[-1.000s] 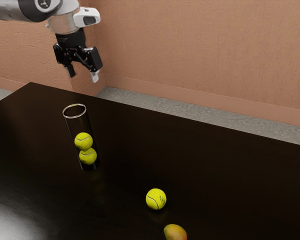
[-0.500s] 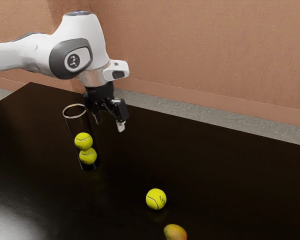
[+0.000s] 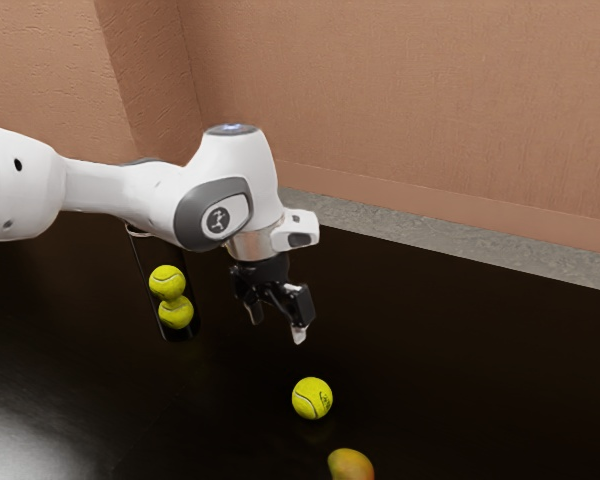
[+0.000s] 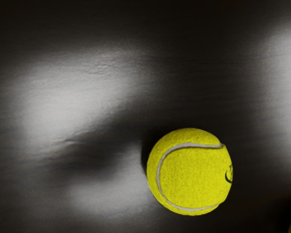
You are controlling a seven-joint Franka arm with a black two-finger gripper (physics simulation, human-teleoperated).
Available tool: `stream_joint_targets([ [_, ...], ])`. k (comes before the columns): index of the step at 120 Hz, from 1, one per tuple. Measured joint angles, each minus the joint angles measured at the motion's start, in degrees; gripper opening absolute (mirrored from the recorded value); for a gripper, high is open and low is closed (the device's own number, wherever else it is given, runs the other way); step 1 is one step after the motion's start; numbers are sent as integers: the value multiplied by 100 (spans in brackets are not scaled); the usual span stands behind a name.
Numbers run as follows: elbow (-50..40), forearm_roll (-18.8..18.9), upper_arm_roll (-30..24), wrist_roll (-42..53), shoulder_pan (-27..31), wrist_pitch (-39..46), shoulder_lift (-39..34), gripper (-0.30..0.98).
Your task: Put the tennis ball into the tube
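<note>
The pincer [image 3: 278, 327] hangs above the bench [image 3: 450, 350], its two fingers spread well apart with nothing held between them. That wide gap suits an approach: they need room to straddle something round. The loose tennis ball [image 3: 312, 398] rests on the bench below the pincer, somewhat toward the exterior view's right, so it is outside the tube and untouched. The step in hand looks like lining up over it before going down to grip.

Off to the exterior view's left of the pincer stands the tube [image 3: 152, 250], upright, its mouth partly behind the arm [image 3: 130, 190]. Standing that way, it can take a ball dropped from above. An upper ball [image 3: 167, 282] and a lower ball [image 3: 176, 312] are stacked inside, leaving space over them for a third.

Beyond the loose ball from the pincer lies a mango-like fruit [image 3: 351, 466], near enough that a careless descent might nudge it. A grip off the ball's middle could send it rolling.
</note>
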Motion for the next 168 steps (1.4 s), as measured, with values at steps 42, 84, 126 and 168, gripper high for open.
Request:
stream_joint_targets([
  [42,-223,-74,-211,-41,-69,639,464,69],
  [84,-377,-214,-285,-71,-167,1122,808,69],
  [126,-170,-159,-275,-80,-235,1251,1219,69],
  [168,-22,-27,-261,-17,-217,1366,1539,69],
])
